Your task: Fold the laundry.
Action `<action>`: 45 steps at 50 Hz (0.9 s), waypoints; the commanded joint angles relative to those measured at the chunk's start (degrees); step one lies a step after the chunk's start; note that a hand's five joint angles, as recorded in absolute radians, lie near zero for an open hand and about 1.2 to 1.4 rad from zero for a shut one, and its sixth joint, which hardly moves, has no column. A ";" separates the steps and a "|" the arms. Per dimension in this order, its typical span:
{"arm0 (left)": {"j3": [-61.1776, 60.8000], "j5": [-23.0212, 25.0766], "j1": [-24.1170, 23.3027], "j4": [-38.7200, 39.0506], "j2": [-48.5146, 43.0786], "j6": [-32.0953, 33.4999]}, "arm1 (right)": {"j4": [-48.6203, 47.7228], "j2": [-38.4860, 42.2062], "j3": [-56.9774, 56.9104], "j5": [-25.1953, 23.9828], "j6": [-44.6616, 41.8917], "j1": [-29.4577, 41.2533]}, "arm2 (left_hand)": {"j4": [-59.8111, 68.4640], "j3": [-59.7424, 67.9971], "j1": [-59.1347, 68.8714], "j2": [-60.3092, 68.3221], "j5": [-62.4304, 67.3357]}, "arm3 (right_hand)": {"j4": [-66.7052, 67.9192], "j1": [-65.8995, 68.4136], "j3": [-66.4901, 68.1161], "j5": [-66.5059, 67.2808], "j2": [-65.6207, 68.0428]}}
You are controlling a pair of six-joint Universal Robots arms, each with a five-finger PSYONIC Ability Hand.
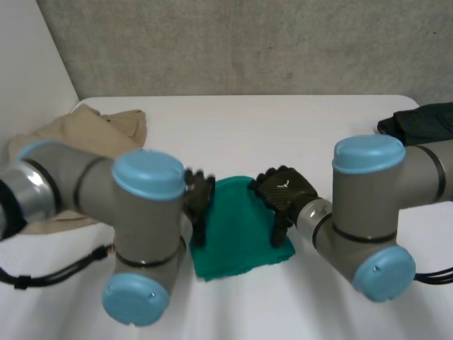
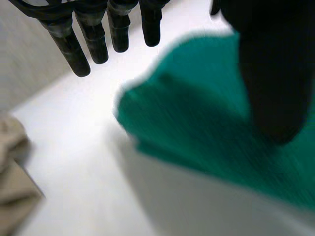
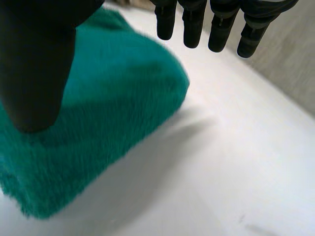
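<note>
A folded green towel [image 1: 237, 230] lies on the white table [image 1: 283, 134] between my two arms. My left hand [image 1: 199, 197] hovers at the towel's left edge, open, fingers straight. In the left wrist view the fingers [image 2: 93, 37] hang above the table past the towel's corner [image 2: 197, 118], and the thumb [image 2: 273, 73] is over the cloth. My right hand [image 1: 284, 193] is at the towel's right edge, open too. Its fingers [image 3: 216, 24] reach past the towel [image 3: 103, 113] in the right wrist view, with the thumb [image 3: 37, 64] above the cloth. Neither hand grips it.
A beige garment [image 1: 85, 138] lies heaped at the table's left side, also seen near the left hand [image 2: 12, 182]. A dark garment [image 1: 421, 122] sits at the far right edge. A grey wall stands behind the table.
</note>
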 commanded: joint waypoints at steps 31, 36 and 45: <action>3.52 38.54 6.10 2.68 11.79 2.28 | -33.42 -0.70 22.86 0.40 -9.68 6.53 | 2.17 1.75 3.01 2.10 0.99 | 12.86 11.91 12.87 12.22 13.14; 3.52 38.54 6.19 2.76 11.79 2.28 | -33.50 -0.43 22.25 0.48 -9.68 6.53 | 2.17 1.75 3.01 2.10 0.99 | 12.86 11.91 12.87 12.22 13.14; 3.43 38.54 6.19 2.68 11.79 2.28 | -32.63 -1.49 23.12 0.75 -9.41 6.35 | 2.17 1.75 3.01 2.10 0.99 | 12.18 11.24 12.19 11.55 12.47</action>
